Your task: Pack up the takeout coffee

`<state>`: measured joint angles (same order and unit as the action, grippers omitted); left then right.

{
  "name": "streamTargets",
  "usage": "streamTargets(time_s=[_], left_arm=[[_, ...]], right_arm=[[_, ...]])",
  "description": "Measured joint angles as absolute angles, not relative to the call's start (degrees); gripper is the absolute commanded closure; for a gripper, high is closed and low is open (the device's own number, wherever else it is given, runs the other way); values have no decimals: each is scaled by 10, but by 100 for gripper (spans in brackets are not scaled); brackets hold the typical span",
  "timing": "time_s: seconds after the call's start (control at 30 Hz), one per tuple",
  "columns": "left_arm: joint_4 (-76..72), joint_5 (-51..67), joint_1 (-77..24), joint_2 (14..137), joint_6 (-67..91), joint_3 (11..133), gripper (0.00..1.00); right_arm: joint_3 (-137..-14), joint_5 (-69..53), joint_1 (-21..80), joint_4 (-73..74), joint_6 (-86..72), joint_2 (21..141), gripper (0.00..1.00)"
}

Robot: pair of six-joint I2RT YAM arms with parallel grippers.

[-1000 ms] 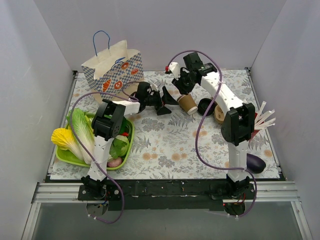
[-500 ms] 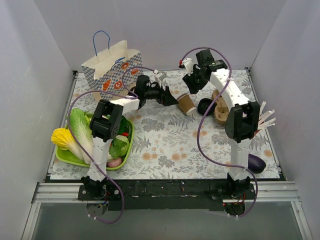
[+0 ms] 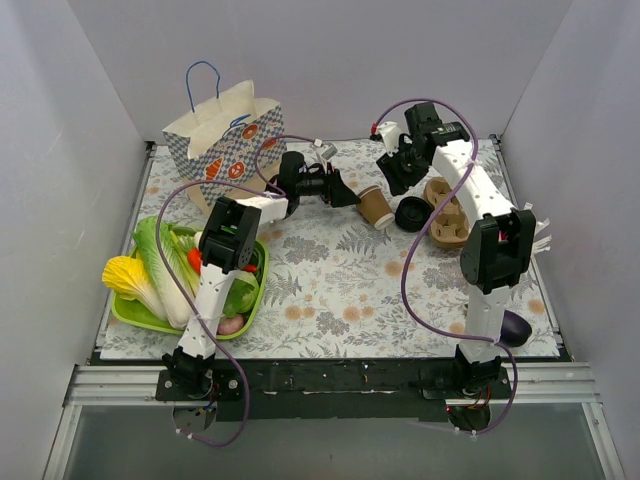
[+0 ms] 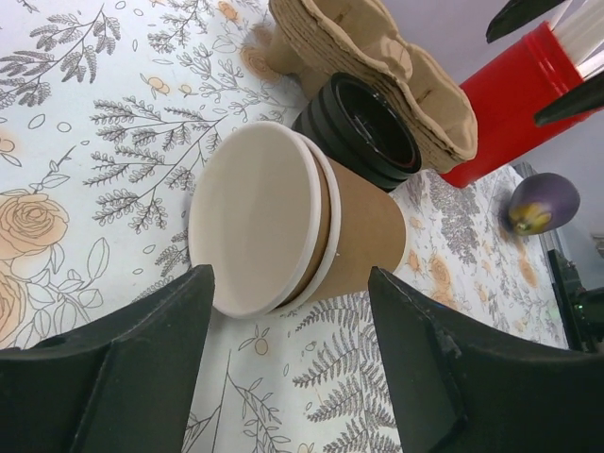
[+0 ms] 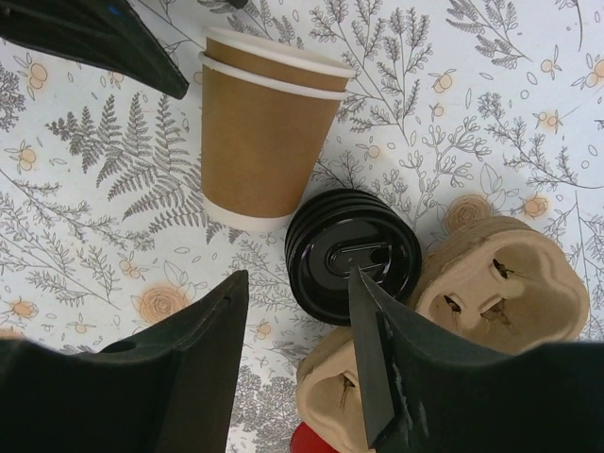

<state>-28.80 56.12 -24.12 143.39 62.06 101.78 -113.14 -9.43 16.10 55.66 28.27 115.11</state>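
Observation:
The takeout coffee cup (image 3: 376, 207) is tan kraft paper with a white inside, two nested, and lies on its side on the floral mat. Its mouth (image 4: 260, 217) faces my left gripper (image 4: 291, 274), which is open with one finger on each side just short of the rim, touching nothing. In the top view the left gripper (image 3: 345, 193) sits just left of the cup. A stack of round black lids (image 5: 354, 253) rests against the cup's base. My right gripper (image 5: 297, 276) hovers open above the lids, holding nothing; in the top view the right gripper (image 3: 395, 180) is behind the cup.
A brown cardboard cup carrier (image 3: 447, 210) lies right of the lids. A red cup of white sticks (image 4: 510, 104) and a purple eggplant (image 3: 512, 325) are at the right. A patterned paper bag (image 3: 225, 135) stands back left. A green tray (image 3: 125, 312) holds vegetables.
The right gripper has opened and drawn back to the right. The cup still lies on the mat. The left gripper has moved right to its mouth, its jaws narrowing.

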Motion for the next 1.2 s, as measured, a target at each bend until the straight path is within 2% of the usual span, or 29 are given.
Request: streamTargets(time_s=[0.3,0.5,0.53,0.73,0.77,0.97,1.03,1.1,1.17,1.2], left_arm=[[-308,605,-245,1440,652,1022,66],[-309,632,-246,1439,659,1015,76],[-309,636,-247,1439,658,1011,80],[-295,649,-247,1426,649,981,85],[-291,649,-247,1422,648,976,89],[-266,650,-247,1359,639,918,100],[-236,648,-248,1328,627,907,100],[-186,638,-248,1296,599,907,100],[-122,618,-248,1257,560,908,100],[-87,607,-248,1236,540,909,100]], right_arm=[[-1115,-96,161,564,285,1144,48],[-1112,-100,161,566,285,1144,49],[-1111,-101,161,566,285,1144,49],[-1109,-108,161,567,285,1144,50],[-1109,-109,161,567,285,1144,50],[-1108,-125,161,567,285,1144,50],[-1108,-142,161,569,284,1144,46],[-1107,-167,161,569,278,1144,35],[-1107,-194,161,566,259,1144,18],[-1107,-210,161,562,248,1145,17]])
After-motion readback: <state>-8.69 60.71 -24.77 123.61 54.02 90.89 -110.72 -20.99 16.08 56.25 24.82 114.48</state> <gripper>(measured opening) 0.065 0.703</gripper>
